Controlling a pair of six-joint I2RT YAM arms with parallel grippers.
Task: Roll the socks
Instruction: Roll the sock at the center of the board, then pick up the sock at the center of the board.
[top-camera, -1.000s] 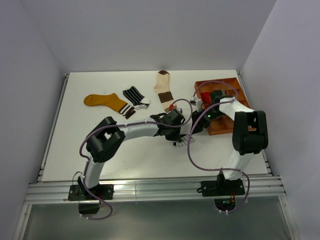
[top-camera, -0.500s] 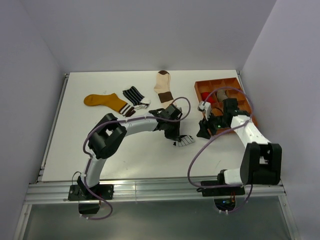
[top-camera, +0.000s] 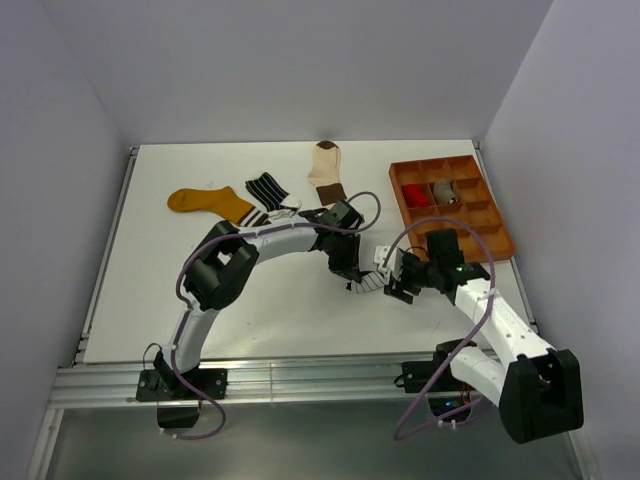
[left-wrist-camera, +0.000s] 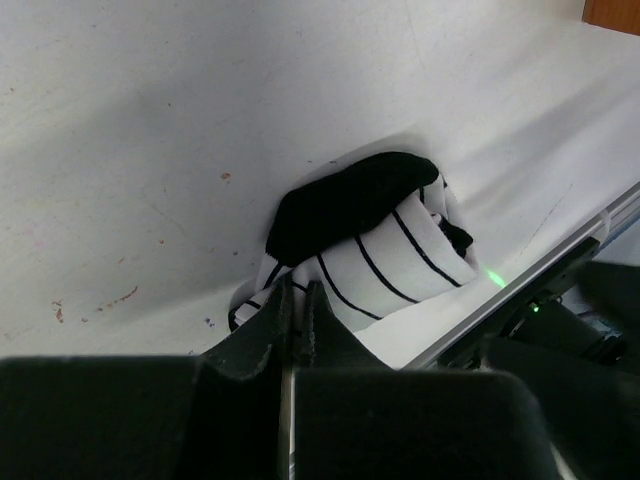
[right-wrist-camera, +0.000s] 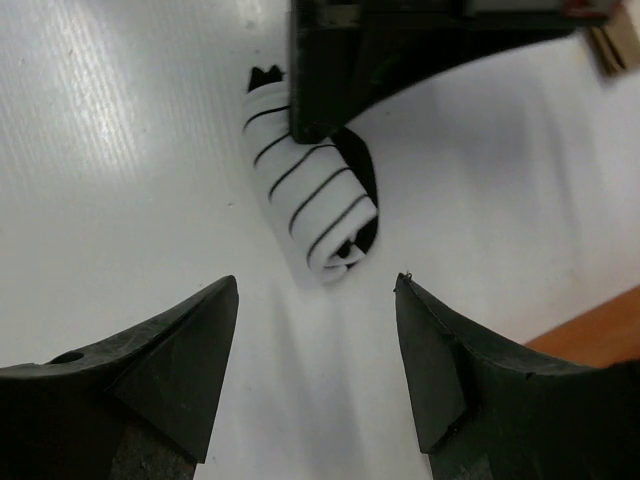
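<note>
Right pincer gapes wide — rolled striped sock just ahead.

Left claw closed tight, right claw wide apart, tips facing each other.

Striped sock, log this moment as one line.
striped sock: rolled | left gripper: shut on it | right gripper: open, facing it, not touching

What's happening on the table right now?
The left gripper, jaws shut, is at one end of a rolled white striped sock mid-table. The right gripper faces the roll's other end with jaws wide open, not touching it. A mustard sock, a black striped sock and a cream sock lie unrolled at the back.
</note>
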